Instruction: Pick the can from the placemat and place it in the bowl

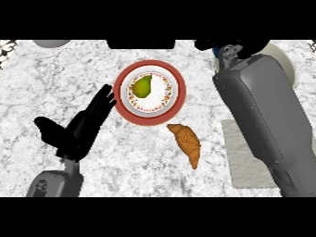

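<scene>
marble desk [44, 88] seen from above. left hand [78, 127] rests open at lower left, fingers straight and apart, holding nothing, tips near the rim of the red plate [177, 104]. on that plate a white patterned bowl [161, 95] holds a green fruit [142, 86]. croissant [186, 142] lies on the desk just below the plate. right forearm [266, 120] stretches to the far right edge over the grey placemat [242, 162]; right hand [232, 48] is dark and bunched at the top, fingers cannot be told. a bit of the blue can shows at the right hand.
</scene>
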Tool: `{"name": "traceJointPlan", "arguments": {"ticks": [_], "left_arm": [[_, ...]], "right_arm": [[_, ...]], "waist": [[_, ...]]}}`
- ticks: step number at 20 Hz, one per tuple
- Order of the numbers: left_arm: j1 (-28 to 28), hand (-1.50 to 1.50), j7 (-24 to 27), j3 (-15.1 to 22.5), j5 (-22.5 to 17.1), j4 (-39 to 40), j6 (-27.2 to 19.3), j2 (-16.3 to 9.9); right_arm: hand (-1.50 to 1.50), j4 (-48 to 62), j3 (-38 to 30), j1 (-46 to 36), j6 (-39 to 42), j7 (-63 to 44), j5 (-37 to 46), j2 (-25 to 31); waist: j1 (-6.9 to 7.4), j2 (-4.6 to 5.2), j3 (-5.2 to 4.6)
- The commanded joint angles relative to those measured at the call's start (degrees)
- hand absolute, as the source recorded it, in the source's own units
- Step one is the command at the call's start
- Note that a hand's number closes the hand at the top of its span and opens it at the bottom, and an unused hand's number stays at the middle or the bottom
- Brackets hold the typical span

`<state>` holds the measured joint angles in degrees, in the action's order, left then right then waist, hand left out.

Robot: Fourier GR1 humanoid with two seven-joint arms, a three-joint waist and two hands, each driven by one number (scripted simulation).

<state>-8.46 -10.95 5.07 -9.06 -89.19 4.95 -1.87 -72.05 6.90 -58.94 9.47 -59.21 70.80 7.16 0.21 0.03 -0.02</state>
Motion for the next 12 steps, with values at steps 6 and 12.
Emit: {"name": "traceJointPlan", "arguments": {"ticks": [6, 12], "left_arm": [[0.1, 0.00, -2.2, 0.4, -1.1, -2.4, 0.8, 0.3], [-1.1, 0.00, 0.0, 1.0, 0.6, -0.1, 0.2, 1.3]], "right_arm": [[1.50, 17.9, -8.4, 0.0, -14.0, 10.0, 0.6, 6.5], [1.50, 33.4, -12.3, -1.1, -21.8, 19.1, 0.6, 12.7]], "waist": [[0.93, 0.30, 0.03], [1.57, 0.80, 0.05]]}}
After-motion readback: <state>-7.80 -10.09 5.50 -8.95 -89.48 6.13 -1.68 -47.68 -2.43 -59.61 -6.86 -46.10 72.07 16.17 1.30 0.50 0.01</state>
